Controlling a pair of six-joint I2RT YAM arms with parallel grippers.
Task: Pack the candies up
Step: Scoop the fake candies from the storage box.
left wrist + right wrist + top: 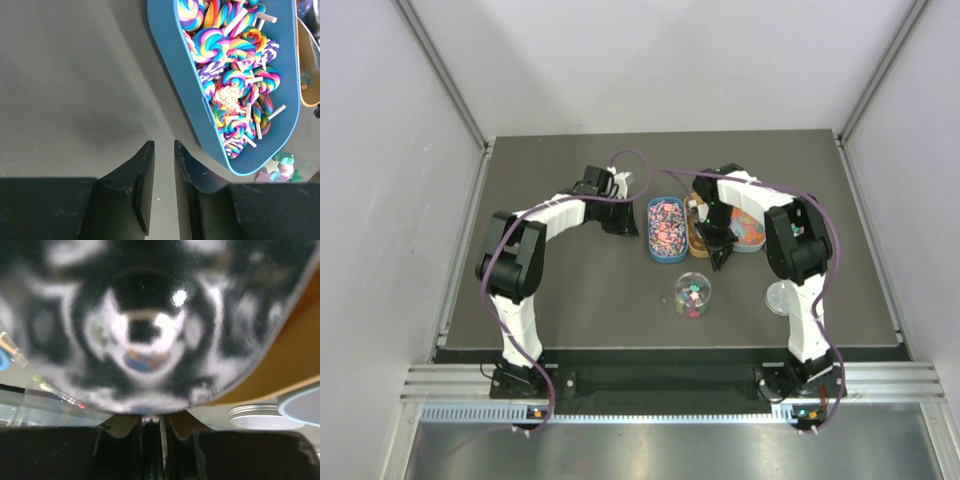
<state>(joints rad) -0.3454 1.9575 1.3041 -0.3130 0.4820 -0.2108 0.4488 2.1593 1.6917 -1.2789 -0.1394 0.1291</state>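
Two hands are in play, and the right hand (150, 426) is the one that counts. Its fingers are clamped on the handle of the metal scoop (145, 325), which hangs low by the near end of the orange tray (698, 242), around the middle of the desk (570, 300). Whether the scoop is loaded is too blurred to tell. From there the clear tub (677, 291), with a few candies (693, 296) in it, lies just toward the near edge, closer to this arm than to the other. The left hand (164, 185) is narrow and holds nothing, beside the blue tray (172, 70) heaped with lollipops; that tray's long axis runs from far edge to near edge.
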